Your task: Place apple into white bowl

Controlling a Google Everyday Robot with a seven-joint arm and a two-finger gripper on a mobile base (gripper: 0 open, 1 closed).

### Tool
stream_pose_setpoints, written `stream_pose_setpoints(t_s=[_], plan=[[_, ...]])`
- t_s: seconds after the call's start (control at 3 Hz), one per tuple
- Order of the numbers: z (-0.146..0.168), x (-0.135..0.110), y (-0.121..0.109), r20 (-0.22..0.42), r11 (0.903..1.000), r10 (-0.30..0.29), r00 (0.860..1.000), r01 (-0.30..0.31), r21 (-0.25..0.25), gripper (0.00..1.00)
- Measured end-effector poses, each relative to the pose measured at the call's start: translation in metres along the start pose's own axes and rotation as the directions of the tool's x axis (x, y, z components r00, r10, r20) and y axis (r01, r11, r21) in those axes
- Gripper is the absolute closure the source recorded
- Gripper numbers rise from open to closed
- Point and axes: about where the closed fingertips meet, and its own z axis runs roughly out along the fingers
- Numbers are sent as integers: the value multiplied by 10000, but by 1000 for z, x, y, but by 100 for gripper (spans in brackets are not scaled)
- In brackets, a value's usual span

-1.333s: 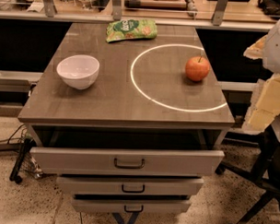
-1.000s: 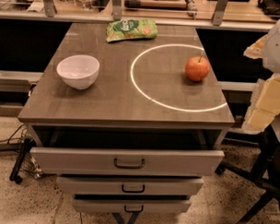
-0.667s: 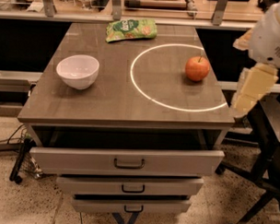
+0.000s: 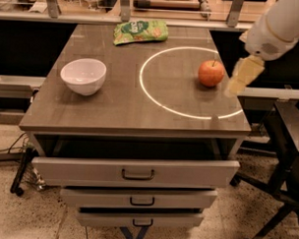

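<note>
The red-orange apple [image 4: 211, 73] sits on the grey-brown cabinet top [image 4: 120, 108], inside a bright ring of light at the right. The white bowl [image 4: 83, 76] stands upright at the left of the top, well apart from the apple. My gripper [image 4: 243, 76] hangs at the right edge of the top, just right of the apple and a little above it, at the end of the white arm [image 4: 278, 27] that comes in from the upper right. It holds nothing that I can see.
A green snack bag [image 4: 141, 31] lies at the back of the top. Below the front edge, three drawers [image 4: 137, 173] stand pulled out. A dark office chair [image 4: 291, 146] stands at the right. A shelf rail runs behind the cabinet.
The arm and gripper have moved left and inward from the right edge of view, and now hang close beside the apple. The apple, the bowl and the bag have not moved.
</note>
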Motion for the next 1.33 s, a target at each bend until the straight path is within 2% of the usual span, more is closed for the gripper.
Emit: stream_pose_setpoints(t_s=[0.33,0.67,1.0,1.33], plan=[[36,6,-34,305,9972,737,9968,-741,138,0],[67,11,-52,509,9891,1472,9878,-1471,-60,0],[97,10,-56,696,9780,2035,9766,-1994,-609,3],[109,1,-50,908,9728,2117,9731,-2009,-1152,34]])
